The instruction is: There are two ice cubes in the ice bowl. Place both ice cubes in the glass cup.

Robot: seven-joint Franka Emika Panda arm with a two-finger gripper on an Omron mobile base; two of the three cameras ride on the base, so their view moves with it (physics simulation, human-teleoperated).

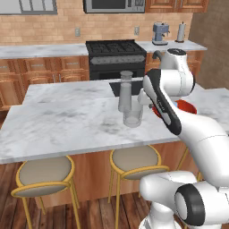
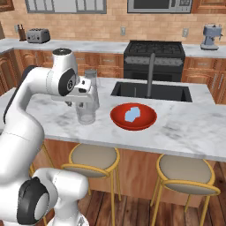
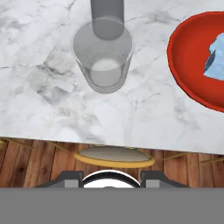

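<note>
The red ice bowl (image 2: 133, 117) sits on the marble island right of the sink's front, and the two pale blue ice cubes (image 2: 132, 114) lie touching each other in its middle. In the hand view the bowl (image 3: 192, 65) is at the right edge with the cubes (image 3: 216, 59) partly cut off. The clear glass cup (image 2: 86, 113) stands upright and empty to the bowl's left, seen from above in the hand view (image 3: 103, 61). My gripper (image 2: 82, 101) hovers above the counter's front edge just before the cup, open, its fingertips (image 3: 72, 176) wide apart with nothing between them.
A taller grey capped cylinder (image 2: 91, 77) stands right behind the cup. The sink (image 2: 152, 92) with a dark faucet lies behind the bowl. Stools (image 2: 93, 157) stand under the counter's front edge. My arm hides most of the bowl (image 1: 188, 106) in the left base view.
</note>
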